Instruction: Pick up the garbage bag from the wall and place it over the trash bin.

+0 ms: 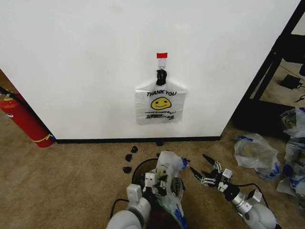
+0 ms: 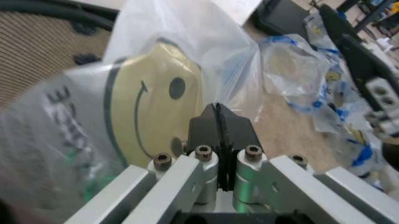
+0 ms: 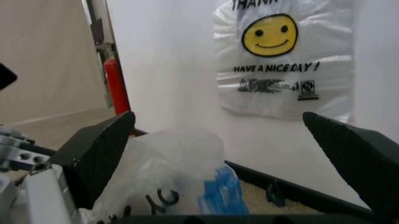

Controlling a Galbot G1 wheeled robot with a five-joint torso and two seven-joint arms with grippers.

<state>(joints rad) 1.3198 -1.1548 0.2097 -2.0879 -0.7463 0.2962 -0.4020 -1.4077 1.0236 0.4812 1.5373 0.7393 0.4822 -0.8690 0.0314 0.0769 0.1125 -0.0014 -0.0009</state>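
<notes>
Left gripper (image 1: 153,183) clamps the bag (image 1: 169,176) over the bin (image 1: 142,171); right gripper (image 1: 206,171), jaws apart, waits just right of the bin.

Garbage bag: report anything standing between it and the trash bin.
Nothing visible does. The left gripper, shut on the garbage bag, holds it right at the trash bin. The right gripper is open beside it.
</notes>
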